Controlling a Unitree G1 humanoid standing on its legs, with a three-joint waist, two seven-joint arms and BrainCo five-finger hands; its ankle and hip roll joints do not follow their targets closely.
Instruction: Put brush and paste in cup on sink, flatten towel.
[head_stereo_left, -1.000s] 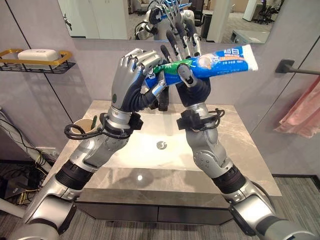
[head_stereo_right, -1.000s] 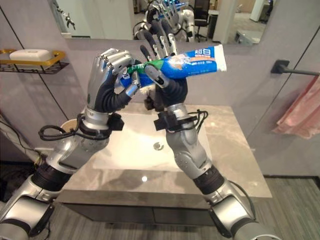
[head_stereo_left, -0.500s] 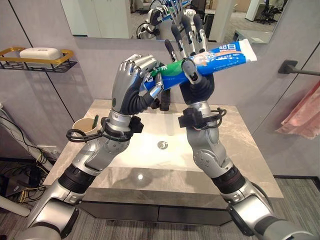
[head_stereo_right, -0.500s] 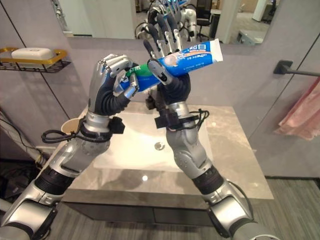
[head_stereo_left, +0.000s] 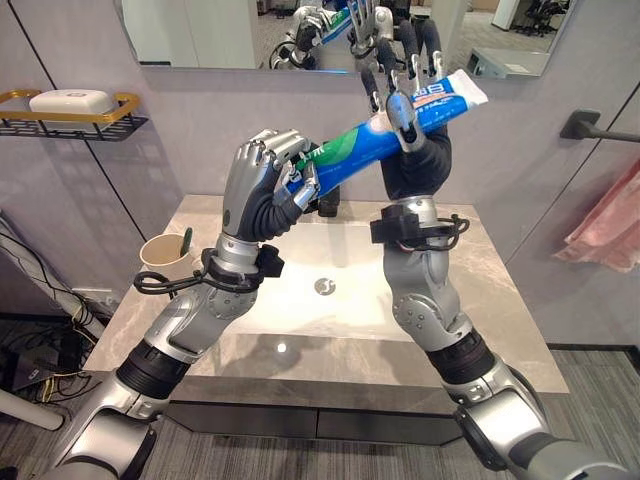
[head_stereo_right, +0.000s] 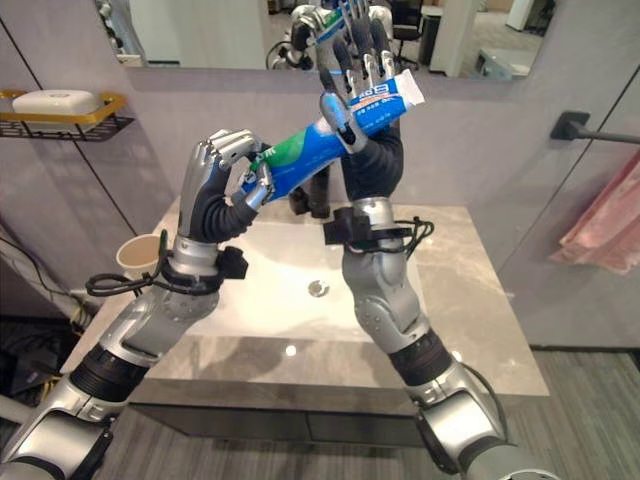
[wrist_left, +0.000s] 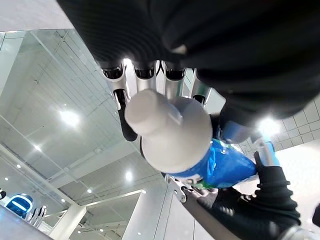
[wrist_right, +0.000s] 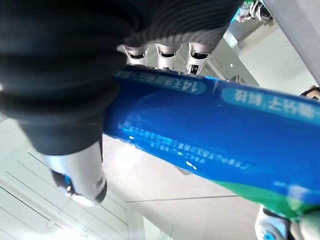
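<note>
Both my arms are raised above the counter (head_stereo_left: 480, 300), w/ the sink basin (head_stereo_left: 330, 300) set in its middle. My left hand (head_stereo_left: 262, 190) has its fingers curled tight around the capped end of the toothpaste tube (head_stereo_left: 372, 147); in the left wrist view the white cap (wrist_left: 167, 130) pokes out past my fingers. The tube is blue & green and tilts up from my left hand to my right hand (head_stereo_left: 412, 120). My right hand is higher up, fingers straight & pointing up behind the tube, thumb in front of it, so the hand is still open around the tube near its flat crimped end, just starting to close. The tube is in the air above the back of the basin, touching nothing but my hands.

At the counter's left edge stands a beige cup (head_stereo_left: 167, 256) w/ a toothbrush (head_stereo_left: 186, 241) upright in it. At the back edge, behind the tube, is a dark faucet (head_stereo_left: 328, 203). Farther off: a mirror (head_stereo_left: 220, 30) on the wall, a gold shelf (head_stereo_left: 70, 110) w/ a white soap bar (head_stereo_left: 70, 100) on the left, a pink towel (head_stereo_left: 605, 225) hanging from a black bar (head_stereo_left: 595, 127) on the right.
</note>
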